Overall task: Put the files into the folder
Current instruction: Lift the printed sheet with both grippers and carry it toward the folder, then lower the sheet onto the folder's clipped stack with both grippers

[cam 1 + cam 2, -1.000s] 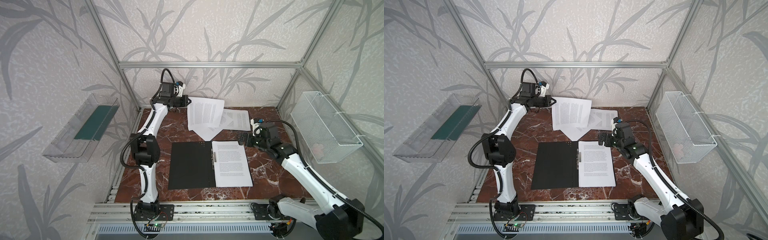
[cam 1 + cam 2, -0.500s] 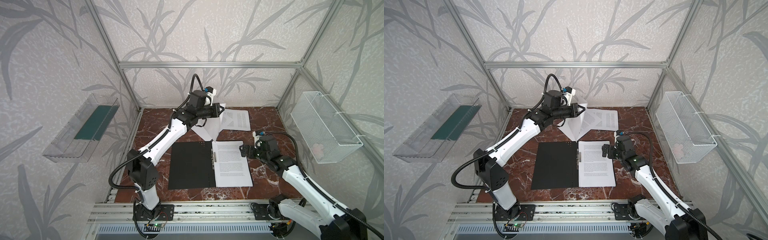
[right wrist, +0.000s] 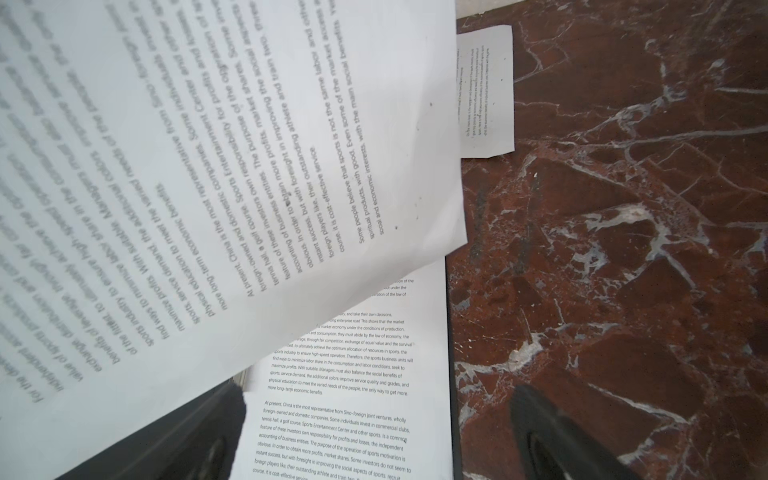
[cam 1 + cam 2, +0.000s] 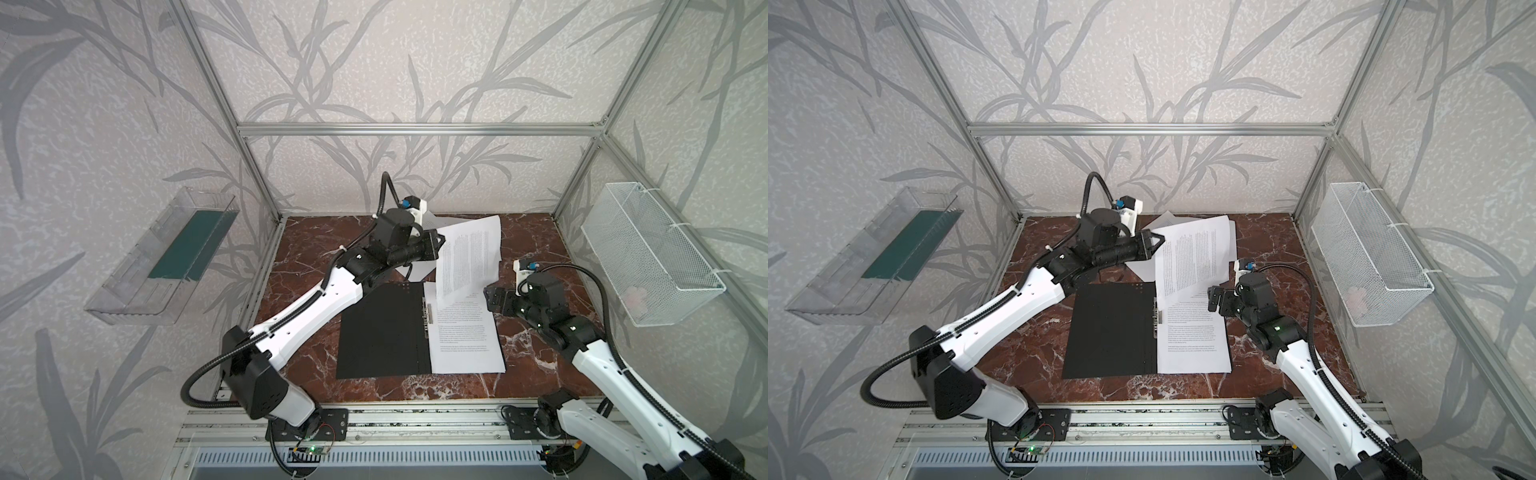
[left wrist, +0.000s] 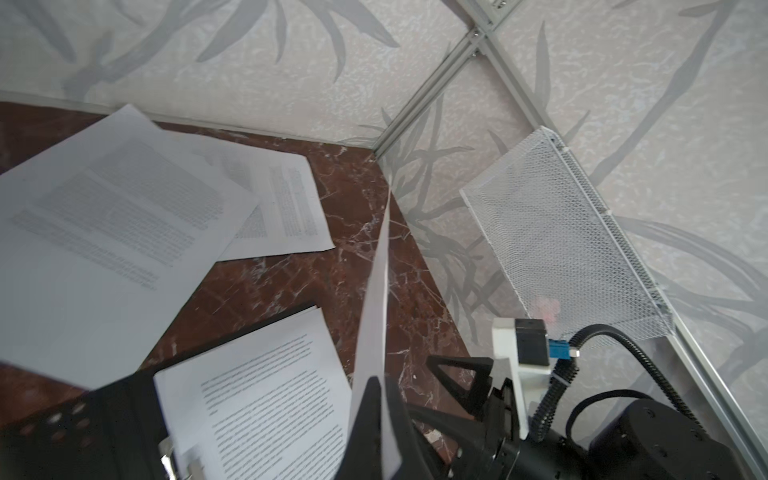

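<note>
held sheet (image 3: 208,166) blurred and cropped, pink thing (image 4: 635,296) in basket (image 4: 623,232) indistinct

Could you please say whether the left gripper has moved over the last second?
Yes. The left gripper, shut on a sheet, has swung right from the back-left corner toward the folder.

Your table (image 4: 536,232) is a red-brown marble slab with white veins, and it fills the lower middle of both top views. Near its centre you have the folder (image 4: 380,328) lying flat and open, black inside facing up. One printed sheet (image 4: 465,340) covers the folder's right half. Toward the upper middle of the slab, loose files (image 4: 1144,272) lie overlapping on the marble. They are partly hidden, so you cannot count them from above.
</note>
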